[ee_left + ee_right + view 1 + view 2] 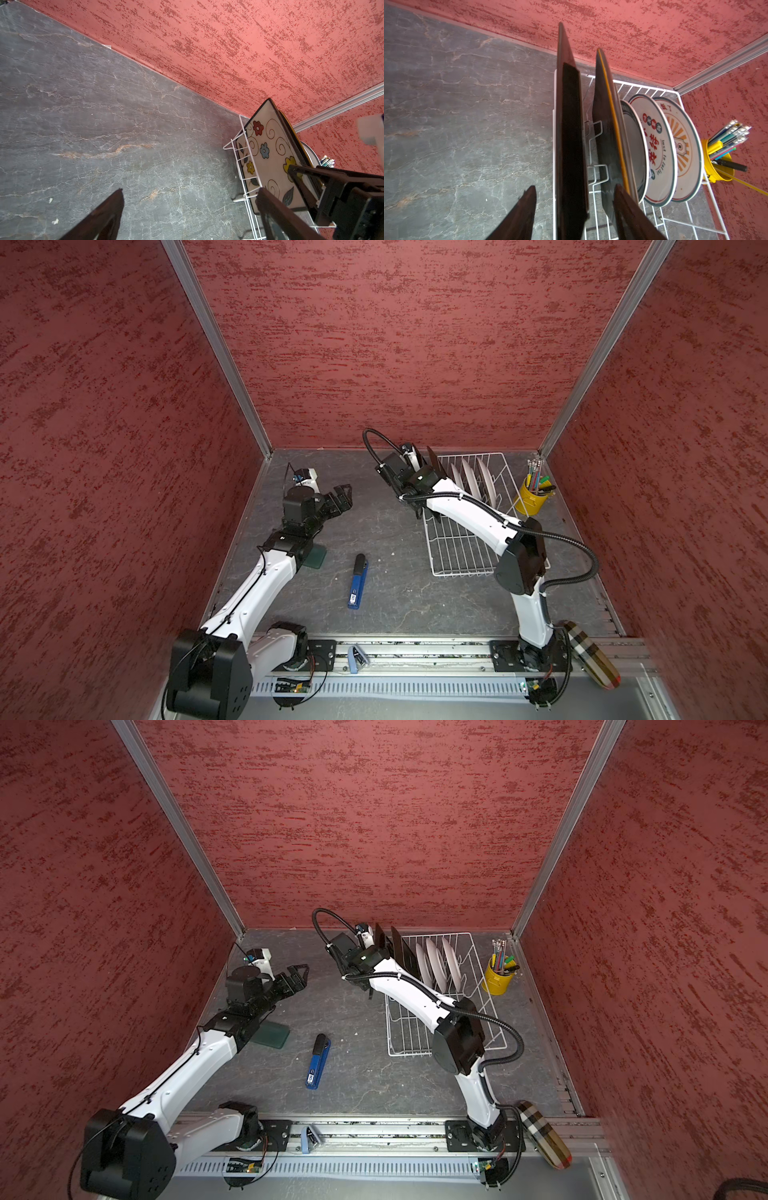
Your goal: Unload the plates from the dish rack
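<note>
The white wire dish rack point(461, 573) point(643, 87) stands at the back right of the table. Two dark-backed square plates point(569, 135) point(604, 124) and three round white plates point(634, 135) point(654, 145) point(685, 145) stand upright in it, seen edge-on in both top views point(469, 479) point(401, 952). My right gripper point(575, 186) point(380, 952) is open and straddles the outermost square plate, with a gap on each side. My left gripper point(338, 497) point(191, 190) hangs open over bare table to the left. That plate's flowered face point(270, 149) shows in the left wrist view.
A yellow cup of pens point(532, 499) stands right of the rack by the wall. A blue stapler point(358, 580) lies mid-table. A green slab point(313, 558) sits under the left arm, and a plaid case point(590, 653) at the front right. Red walls close three sides.
</note>
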You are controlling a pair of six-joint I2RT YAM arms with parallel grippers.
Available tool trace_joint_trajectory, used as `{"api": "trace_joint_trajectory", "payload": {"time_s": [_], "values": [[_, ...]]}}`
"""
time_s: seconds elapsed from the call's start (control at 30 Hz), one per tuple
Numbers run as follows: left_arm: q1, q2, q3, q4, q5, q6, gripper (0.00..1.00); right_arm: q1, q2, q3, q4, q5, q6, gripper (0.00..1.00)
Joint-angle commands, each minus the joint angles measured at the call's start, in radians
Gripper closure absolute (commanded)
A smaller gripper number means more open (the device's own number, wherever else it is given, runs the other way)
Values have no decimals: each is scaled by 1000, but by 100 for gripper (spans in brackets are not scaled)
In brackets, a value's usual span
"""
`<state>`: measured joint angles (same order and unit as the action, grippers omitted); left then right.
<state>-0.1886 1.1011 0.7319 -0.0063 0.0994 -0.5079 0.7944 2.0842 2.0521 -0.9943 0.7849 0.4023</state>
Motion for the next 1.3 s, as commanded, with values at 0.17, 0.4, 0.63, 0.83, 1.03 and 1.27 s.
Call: {"api": "trace_joint_trajectory", "payload": {"time_s": [0.17, 0.4, 0.63, 0.83, 1.03, 1.27], "values": [[-15, 16, 6, 18, 7, -6, 0, -11, 58, 72, -44, 22, -23, 49], [-25, 10, 17, -1, 11, -2, 1, -12, 71, 70, -53, 26, -25, 53], [-35, 2, 24, -8, 3, -3, 1, -14, 70, 57, -54, 41, -16, 57], [-49, 11, 47, -25, -1, 17, 1, -17, 42, 8, -23, 77, -22, 61], [-64, 16, 47, -14, -10, 12, 1, -18, 25, -39, -1, 66, -19, 64], [-78, 30, 47, -6, -18, 12, 0, -18, 19, -67, 9, 73, -5, 69]]}}
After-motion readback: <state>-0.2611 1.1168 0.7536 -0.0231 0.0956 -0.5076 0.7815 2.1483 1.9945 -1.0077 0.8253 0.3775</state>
